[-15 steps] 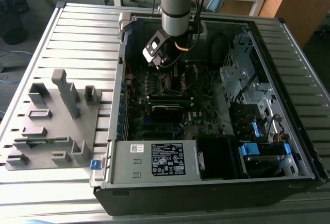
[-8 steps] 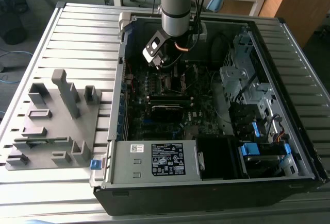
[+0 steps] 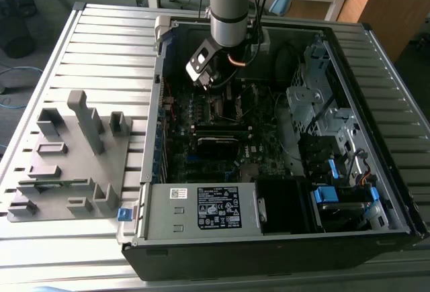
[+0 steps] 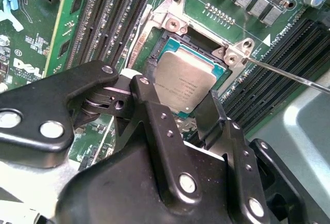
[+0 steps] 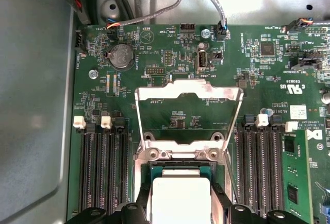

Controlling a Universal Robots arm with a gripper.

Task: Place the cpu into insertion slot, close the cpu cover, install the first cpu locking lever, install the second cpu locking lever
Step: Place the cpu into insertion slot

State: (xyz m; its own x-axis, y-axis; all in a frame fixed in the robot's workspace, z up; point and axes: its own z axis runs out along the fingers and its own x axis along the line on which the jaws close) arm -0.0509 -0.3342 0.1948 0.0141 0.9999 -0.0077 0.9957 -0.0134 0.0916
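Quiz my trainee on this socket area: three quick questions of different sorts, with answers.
1. True or false: the insertion slot is empty.
2. The cpu cover is: A swung open; B shut flat over the insertion slot; C off the board altogether.
3. What is the tool nearest to?

Key
1. False: the cpu sits in it.
2. A: its open frame is folded back from the slot, with the board showing through the middle.
3. The cpu: the tool hangs right over it in both wrist views.
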